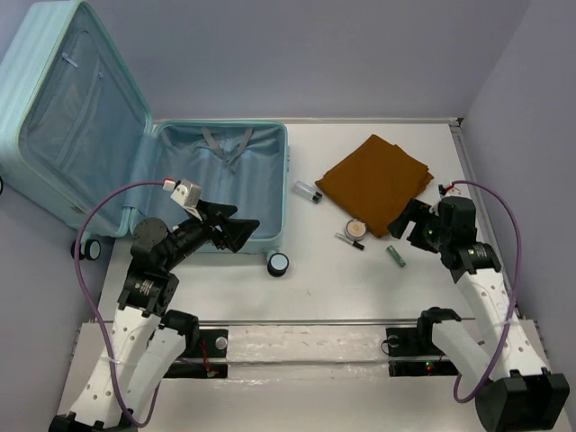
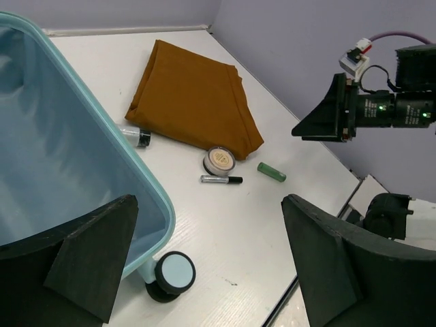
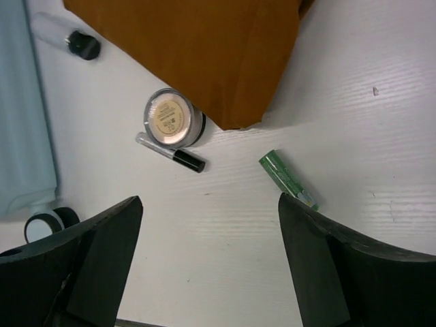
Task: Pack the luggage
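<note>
The luggage lies open on the surface, a cloth beside it. The left end effector and the right end effector both gape wide, holding nothing.

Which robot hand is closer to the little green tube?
Right. The right gripper is above the table, a short way from the green tube. The left gripper is far off, at the near corner of the luggage.

A folded brown cloth lies flat on the white table. By its near corner sit a little round jar, a thin silver and black stick and a small green tube. A clear bottle with a black cap lies just beside the cloth's left edge.
</note>
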Action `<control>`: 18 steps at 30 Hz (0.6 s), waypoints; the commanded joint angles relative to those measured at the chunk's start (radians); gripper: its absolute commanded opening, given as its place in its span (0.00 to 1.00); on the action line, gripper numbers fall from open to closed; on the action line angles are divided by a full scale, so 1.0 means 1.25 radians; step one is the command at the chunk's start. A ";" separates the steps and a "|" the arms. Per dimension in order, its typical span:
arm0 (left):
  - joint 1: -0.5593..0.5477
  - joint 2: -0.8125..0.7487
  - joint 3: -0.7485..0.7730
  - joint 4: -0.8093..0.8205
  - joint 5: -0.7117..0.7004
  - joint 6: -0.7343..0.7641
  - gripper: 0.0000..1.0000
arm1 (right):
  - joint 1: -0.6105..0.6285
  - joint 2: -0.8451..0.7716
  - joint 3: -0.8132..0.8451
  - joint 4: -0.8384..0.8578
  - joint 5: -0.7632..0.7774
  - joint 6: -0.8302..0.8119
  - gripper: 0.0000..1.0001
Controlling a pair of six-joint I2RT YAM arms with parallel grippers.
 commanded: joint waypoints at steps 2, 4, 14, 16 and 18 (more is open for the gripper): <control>-0.029 -0.046 0.041 -0.004 -0.018 0.021 0.99 | -0.005 0.113 0.023 -0.017 0.086 0.026 0.87; -0.042 -0.059 0.046 -0.013 -0.035 0.026 0.99 | -0.005 0.153 0.014 0.014 0.091 0.039 0.89; -0.153 -0.130 0.059 -0.066 -0.121 0.051 0.99 | 0.003 0.277 -0.060 0.068 0.175 0.101 0.89; -0.172 -0.140 0.059 -0.070 -0.131 0.053 0.99 | 0.003 0.289 -0.059 0.068 0.180 0.106 0.89; -0.180 -0.154 0.062 -0.075 -0.143 0.055 0.99 | 0.012 0.299 -0.058 0.067 0.184 0.114 0.88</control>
